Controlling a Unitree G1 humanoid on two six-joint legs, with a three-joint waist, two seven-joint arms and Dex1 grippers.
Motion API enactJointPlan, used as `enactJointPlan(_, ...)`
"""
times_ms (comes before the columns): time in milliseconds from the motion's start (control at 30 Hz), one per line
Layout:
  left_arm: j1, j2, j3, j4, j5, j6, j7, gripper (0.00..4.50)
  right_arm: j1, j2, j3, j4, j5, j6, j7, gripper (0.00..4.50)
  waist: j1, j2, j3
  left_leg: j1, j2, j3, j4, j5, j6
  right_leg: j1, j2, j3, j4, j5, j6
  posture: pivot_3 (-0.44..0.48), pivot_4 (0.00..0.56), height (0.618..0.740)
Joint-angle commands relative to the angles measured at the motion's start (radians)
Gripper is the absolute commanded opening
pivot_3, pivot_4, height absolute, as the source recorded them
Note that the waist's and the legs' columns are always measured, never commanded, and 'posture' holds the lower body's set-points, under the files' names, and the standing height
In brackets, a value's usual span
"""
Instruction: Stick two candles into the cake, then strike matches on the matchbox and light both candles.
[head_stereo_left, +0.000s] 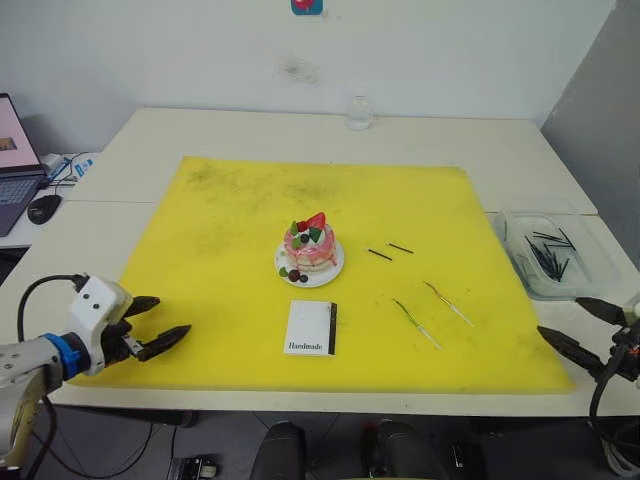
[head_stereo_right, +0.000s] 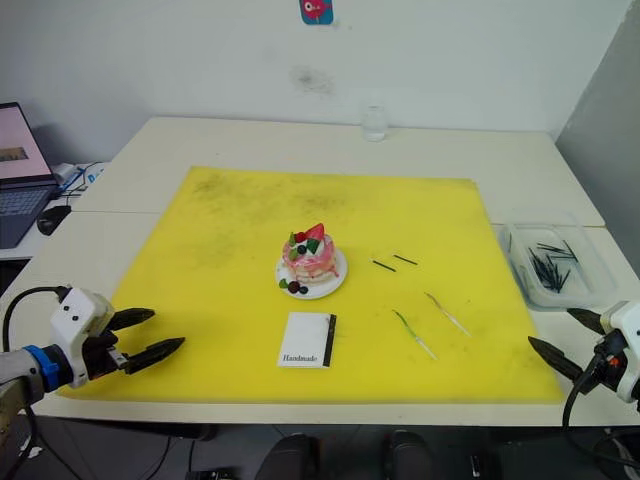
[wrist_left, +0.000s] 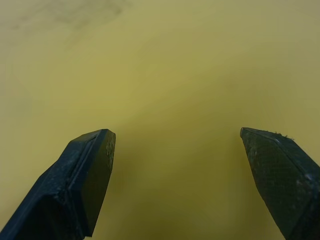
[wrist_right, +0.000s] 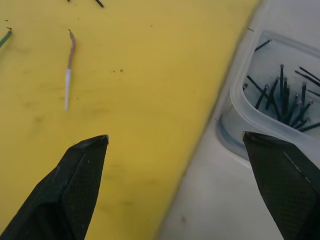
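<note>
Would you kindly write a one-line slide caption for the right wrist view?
Open right gripper hovering over the yellow mat's edge, pinkish candle ahead, clear tray of spare matches alongside.

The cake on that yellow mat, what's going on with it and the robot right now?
Nothing is being handled yet. The cake sits mid-mat with no candles in it. The two candles lie flat on the yellow mat to its right, two matches beyond them, the matchbox in front of the cake. The left gripper and right gripper hover open and empty at the mat's near corners.
</note>
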Motion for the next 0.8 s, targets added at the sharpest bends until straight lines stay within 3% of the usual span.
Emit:
enactJointPlan(33, 0.012, 0.019, -0.025, -0.129, -0.068, 0.051, -0.051, 4.46, -0.002, -0.027, -0.019, -0.103, 0.045, 0.032, 0.006, 4.5, 0.0, 0.0, 0.0, 0.0, 0.0, 0.0, 0.0, 0.0, 0.0, 0.0, 0.0, 0.0, 0.0, 0.0, 0.0, 0.0, 0.15, 0.74)
enactJointPlan(200, -0.014, 0.043, -0.087, -0.316, -0.176, 0.15, -0.1, 4.46, -0.047, -0.056, 0.03, -0.218, 0.09, 0.137, -0.046, 4.5, 0.0, 0.0, 0.0, 0.0, 0.0, -0.001, 0.0, 0.0, 0.0, 0.0, 0.0, 0.0, 0.0, 0.0, 0.0, 0.0, 0.15, 0.74)
enactJointPlan(400, -0.144, 0.009, -0.226, -0.504, -0.268, 0.227, -0.045, 4.46, -0.115, -0.082, 0.146, -0.296, 0.093, 0.302, -0.159, 4.5, 0.001, 0.0, 0.0, 0.0, -0.001, 0.0, 0.001, 0.0, 0.0, 0.0, 0.0, 0.0, 0.0, 0.0, 0.001, 0.0, 0.15, 0.74)
enactJointPlan(567, -0.247, -0.045, -0.329, -0.543, -0.296, 0.254, 0.001, 4.46, -0.158, -0.092, 0.278, -0.282, 0.007, 0.346, -0.243, 4.5, 0.001, 0.0, 0.0, -0.001, -0.002, 0.0, 0.001, 0.0, 0.0, 0.0, 0.003, 0.001, 0.0, 0.0, 0.001, 0.0, 0.15, 0.74)
enactJointPlan(800, -0.28, -0.072, -0.375, -0.543, -0.298, 0.251, 0.027, 4.46, -0.197, -0.068, 0.384, -0.238, -0.073, 0.332, -0.293, 4.5, 0.0, 0.0, 0.0, -0.001, -0.002, -0.001, 0.002, 0.0, 0.0, 0.0, 0.007, 0.0, 0.0, 0.0, 0.001, 0.0, 0.15, 0.74)
